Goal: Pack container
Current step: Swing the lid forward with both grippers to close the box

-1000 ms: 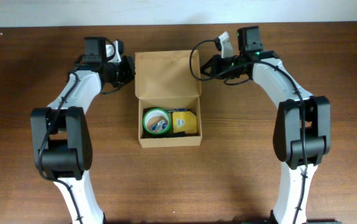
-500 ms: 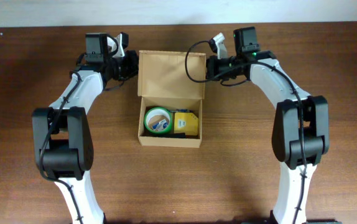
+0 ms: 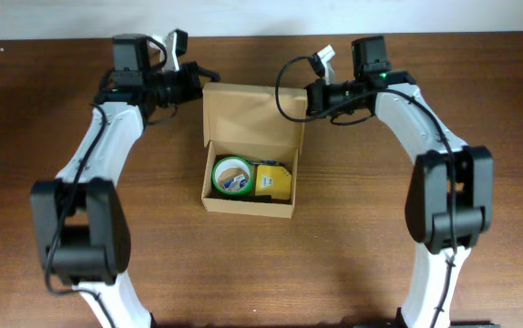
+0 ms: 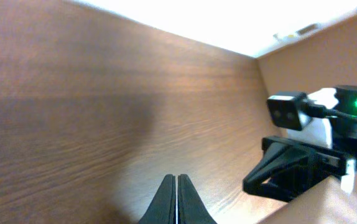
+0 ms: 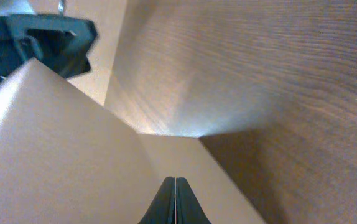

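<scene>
**Loaded box, flap flanked at both far corners**

Underneath everything, the wooden table (image 3: 353, 264). At its middle, the container (image 3: 248, 208), filled half toward the robot. Hinged along the container's far wall and reaching away from it, the flap lid (image 3: 251, 114), seemingly raised off the wood, angle unreadable. Hinge line lying left to right, so to close, swing the flap toward the container's near wall.

Just beside the flap's far-left corner, the left gripper (image 3: 205, 76), fingers pressed together on nothing in the wrist view (image 4: 176, 202). Against the flap's right edge, the right gripper (image 3: 309, 96), tips likewise meeting (image 5: 175, 200), cardboard close alongside, no pinch evident. Both about equally near the flap.

Inside the container, a green tape roll (image 3: 230, 175) at left, a yellow packet (image 3: 271, 180) beside it at right.
</scene>
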